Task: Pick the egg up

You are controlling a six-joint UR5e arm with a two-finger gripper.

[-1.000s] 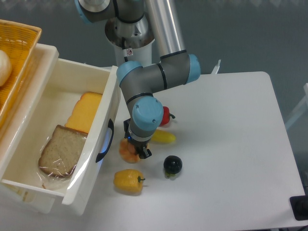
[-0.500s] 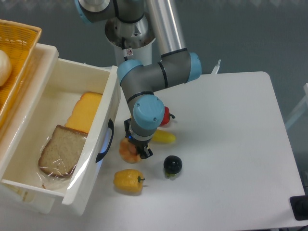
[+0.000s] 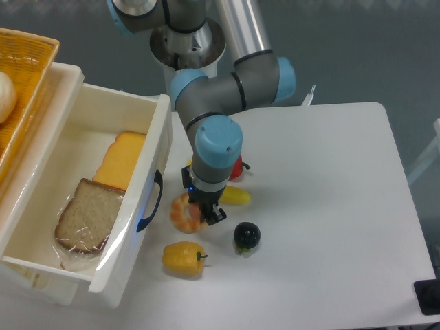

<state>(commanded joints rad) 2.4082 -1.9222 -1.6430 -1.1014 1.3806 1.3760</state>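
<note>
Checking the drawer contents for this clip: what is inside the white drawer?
Inside the white drawer lie a bread slice in clear wrap and orange cheese slices behind it. The near corner behind the drawer front is hidden.

A white table [image 3: 330, 206] w/ rounded corners is seen from above, lit evenly. Behind it a dark grey-blue floor [image 3: 357, 48] is shown. At left an open white drawer [image 3: 89, 130] is set, w/ a yellow wicker basket [image 3: 24, 82] beyond it.

Bright, even overhead light, soft faint shadows, sharp focus throughout.
</note>
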